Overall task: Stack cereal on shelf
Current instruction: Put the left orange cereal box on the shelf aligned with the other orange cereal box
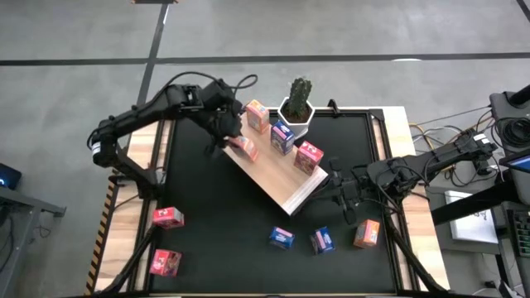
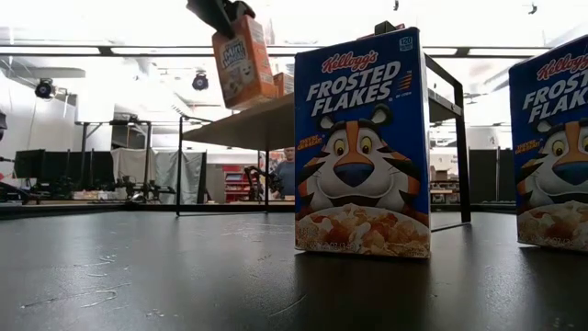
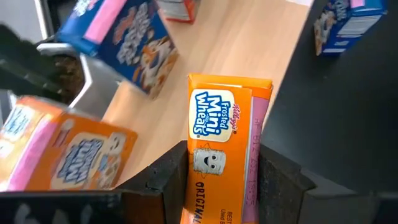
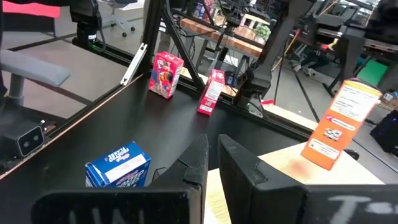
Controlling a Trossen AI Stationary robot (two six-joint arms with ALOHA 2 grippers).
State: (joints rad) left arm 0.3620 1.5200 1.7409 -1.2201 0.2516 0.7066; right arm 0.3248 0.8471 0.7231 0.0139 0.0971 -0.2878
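Over the far end of the shelf [image 1: 277, 170], the left gripper [image 3: 214, 186] is holding an orange cereal box [image 3: 225, 149] clamped between its jaws, long axis running out ahead of them, the board lying just beneath. The left arm is reaching in from the counter's [image 1: 224, 223] far left, wrist bent down. The right gripper [image 4: 211, 165], jaws together, is waiting at the shelf's near end.

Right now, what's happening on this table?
The left gripper holds an orange cereal box over the wooden shelf board, which sits raised at an angle. Three boxes already stand on the board beside a potted cactus. The right gripper is shut, empty, at the board's near end. More boxes wait on the black table.
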